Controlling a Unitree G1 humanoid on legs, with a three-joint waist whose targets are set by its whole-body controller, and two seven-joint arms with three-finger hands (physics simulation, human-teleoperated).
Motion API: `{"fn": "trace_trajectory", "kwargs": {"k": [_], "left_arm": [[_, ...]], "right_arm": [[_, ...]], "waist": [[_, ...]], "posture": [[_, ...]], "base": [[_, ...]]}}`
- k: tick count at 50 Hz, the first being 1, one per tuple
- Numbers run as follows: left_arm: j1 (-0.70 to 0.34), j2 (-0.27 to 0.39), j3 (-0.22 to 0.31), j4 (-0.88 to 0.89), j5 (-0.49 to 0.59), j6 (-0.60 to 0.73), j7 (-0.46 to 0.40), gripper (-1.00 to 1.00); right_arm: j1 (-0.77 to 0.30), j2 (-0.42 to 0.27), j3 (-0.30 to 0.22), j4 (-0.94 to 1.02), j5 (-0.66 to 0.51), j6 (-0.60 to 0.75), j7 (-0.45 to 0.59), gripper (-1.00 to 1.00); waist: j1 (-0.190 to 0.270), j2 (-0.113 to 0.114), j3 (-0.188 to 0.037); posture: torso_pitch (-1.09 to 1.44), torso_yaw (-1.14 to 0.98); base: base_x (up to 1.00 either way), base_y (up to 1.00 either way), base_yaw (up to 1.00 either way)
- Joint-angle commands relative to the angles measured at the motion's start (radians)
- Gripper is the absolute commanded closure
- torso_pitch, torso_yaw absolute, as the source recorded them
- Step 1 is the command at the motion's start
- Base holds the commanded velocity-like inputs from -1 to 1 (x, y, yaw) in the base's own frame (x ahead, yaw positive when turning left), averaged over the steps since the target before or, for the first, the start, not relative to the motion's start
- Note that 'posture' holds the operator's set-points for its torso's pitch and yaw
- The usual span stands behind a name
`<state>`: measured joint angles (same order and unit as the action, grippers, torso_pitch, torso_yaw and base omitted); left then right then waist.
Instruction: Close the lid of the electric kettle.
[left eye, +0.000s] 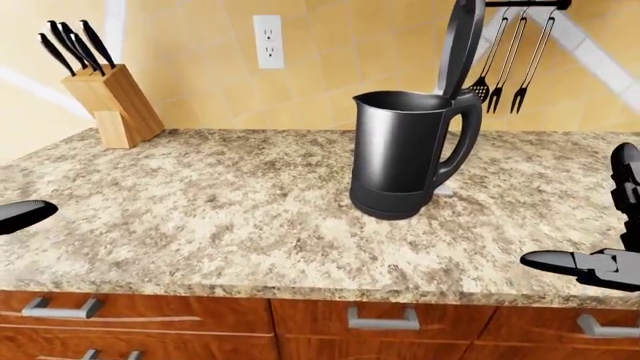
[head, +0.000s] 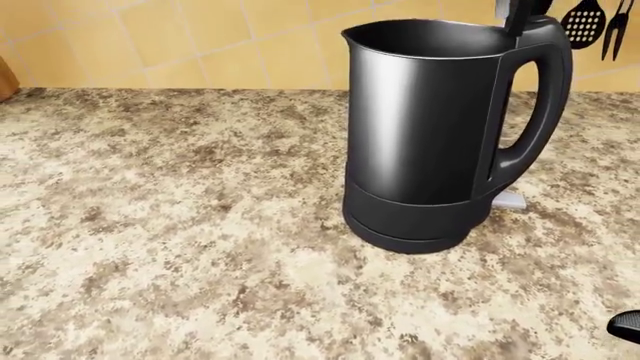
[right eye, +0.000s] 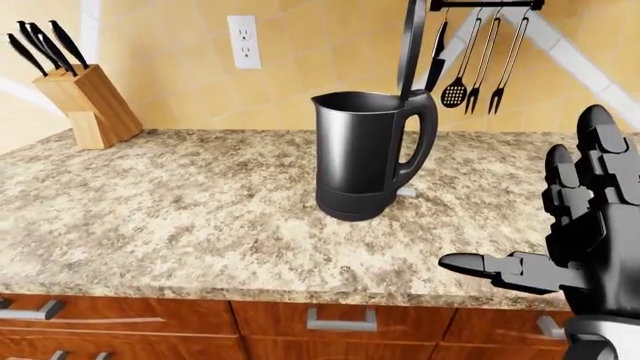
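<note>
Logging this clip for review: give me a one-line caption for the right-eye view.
Open right hand raised beside the counter, apart from the black electric kettle whose lid stands upright.

No readable text, label, brand, number or sign is seen, none on any surface shown

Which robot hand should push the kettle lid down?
Probably the right hand: open, raised on the side of the kettle where the upright lid hinges. The left hand sits low, far left.
</note>
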<state>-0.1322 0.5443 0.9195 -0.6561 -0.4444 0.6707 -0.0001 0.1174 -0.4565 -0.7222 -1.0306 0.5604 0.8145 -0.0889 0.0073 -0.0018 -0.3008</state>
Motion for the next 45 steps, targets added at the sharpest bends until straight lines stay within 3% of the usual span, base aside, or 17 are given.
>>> {"fn": "trace_trajectory", "kwargs": {"k": [1,10,27,31,35,38,41,45], "left_arm": [[-0.018,0.021,0.004,-0.022,-0.005,-0.021,0.0,-1.0],[-0.019,0.021,0.005,-0.016,-0.019,-0.033,0.01,-1.0],[-0.016,0.018,0.0,-0.018,-0.01,-0.037,0.004,-1.0],[-0.017,0.019,0.004,-0.023,-0.02,-0.028,0.008,-1.0],[-0.016,0.018,0.0,-0.018,-0.019,-0.035,0.009,-1.0],[-0.017,0.019,0.0,-0.018,-0.02,-0.034,0.011,-1.0],[-0.018,0.023,0.006,-0.017,-0.027,-0.031,0.011,-1.0],[-0.018,0.024,0.003,-0.023,-0.028,-0.027,0.015,-1.0]], "right_arm": [[-0.013,-0.013,-0.008,-0.017,-0.006,-0.027,-0.002,-1.0],[-0.01,-0.022,-0.008,-0.017,0.009,-0.031,-0.014,-1.0],[-0.011,0.0,0.009,-0.017,-0.033,-0.028,0.005,-1.0],[-0.005,0.013,0.048,-0.017,-0.167,-0.024,0.054,-1.0],[-0.019,0.04,0.042,-0.017,-0.215,-0.009,0.093,-1.0],[-0.027,0.064,0.064,-0.017,-0.314,-0.003,0.142,-1.0],[-0.022,0.069,0.094,-0.016,-0.469,-0.016,0.226,-1.0],[-0.055,0.133,0.096,-0.016,-0.651,-0.024,0.369,-1.0]], "waist": [[0.0,0.003,0.001],[0.001,0.002,-0.014],[0.003,0.002,-0.014],[0.003,0.003,-0.015],[0.003,0.004,-0.016],[0.004,0.005,-0.016],[0.004,0.006,-0.017],[0.003,0.009,-0.018]], "posture": [[-0.47,0.0],[-0.48,0.0],[-0.48,0.0],[-0.48,0.0],[-0.48,0.0],[-0.48,0.0],[-0.48,0.0],[-0.48,0.0]], "base": [[0.0,0.0,0.0],[0.0,0.0,0.0],[0.0,0.0,0.0],[0.0,0.0,0.0],[0.0,0.0,0.0],[0.0,0.0,0.0],[0.0,0.0,0.0],[0.0,0.0,0.0]]}}
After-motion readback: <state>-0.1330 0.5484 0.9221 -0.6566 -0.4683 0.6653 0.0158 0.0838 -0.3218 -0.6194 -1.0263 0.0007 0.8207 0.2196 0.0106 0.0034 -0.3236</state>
